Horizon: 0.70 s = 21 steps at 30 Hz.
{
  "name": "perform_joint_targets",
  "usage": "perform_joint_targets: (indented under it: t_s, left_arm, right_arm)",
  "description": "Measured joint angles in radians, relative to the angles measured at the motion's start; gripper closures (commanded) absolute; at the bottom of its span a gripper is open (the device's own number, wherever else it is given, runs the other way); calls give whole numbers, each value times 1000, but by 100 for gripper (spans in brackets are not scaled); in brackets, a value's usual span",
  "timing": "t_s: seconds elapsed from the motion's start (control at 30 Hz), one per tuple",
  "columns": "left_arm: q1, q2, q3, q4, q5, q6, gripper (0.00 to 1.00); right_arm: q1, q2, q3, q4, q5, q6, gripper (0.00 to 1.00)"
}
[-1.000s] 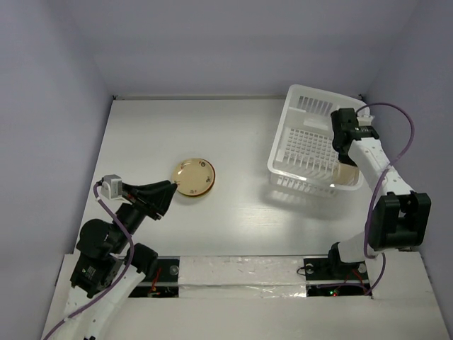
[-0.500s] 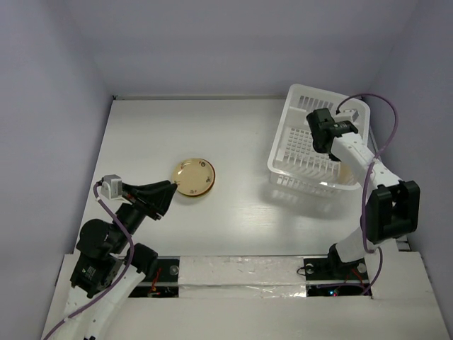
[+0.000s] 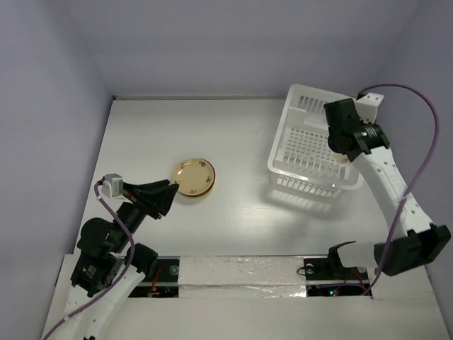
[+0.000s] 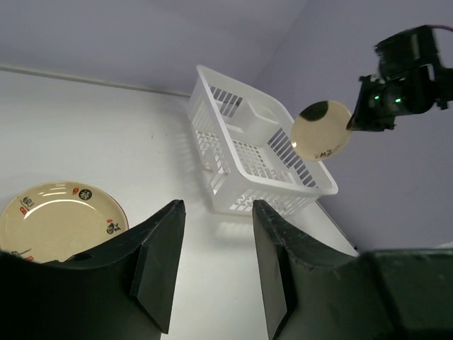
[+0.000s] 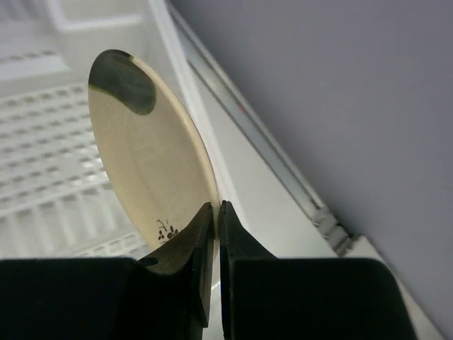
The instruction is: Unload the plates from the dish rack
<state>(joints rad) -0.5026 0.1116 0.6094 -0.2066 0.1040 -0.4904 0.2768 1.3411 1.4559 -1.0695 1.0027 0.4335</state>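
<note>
My right gripper is shut on the rim of a cream plate with a dark patch and holds it on edge above the white dish rack. From the left wrist view the plate hangs in the air over the rack's right end, held by the right gripper. In the top view the right gripper is over the rack and hides most of the plate. A second cream plate lies flat on the table. My left gripper is open and empty beside it.
The rack stands at the back right corner, close to the right wall. The flat cream plate lies just right of my left fingers. White table lies between plate and rack.
My right gripper has lifted the cream plate from the rack's near right corner up above the rack. The left arm has not moved.
</note>
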Motion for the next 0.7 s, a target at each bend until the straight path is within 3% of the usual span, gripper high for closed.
perform_joint_targets:
  t_s: [0.17,0.33,0.53,0.7]
  left_arm:
    - [1,8,0,0,-2,-1,46]
    - [8,33,0,0,-4,-1,33]
    - [36,58,0,-8,-29,-1,17]
    - [66,74,0,-9,-42,-1,14]
  right_arm:
    - [48,-138,15,109,-217,-10,100]
    - [252,-154,-42,317,-466,43,100]
    - [461,140,-65,594,-687,129,100]
    - [555,407,-58,741,-823,189,100]
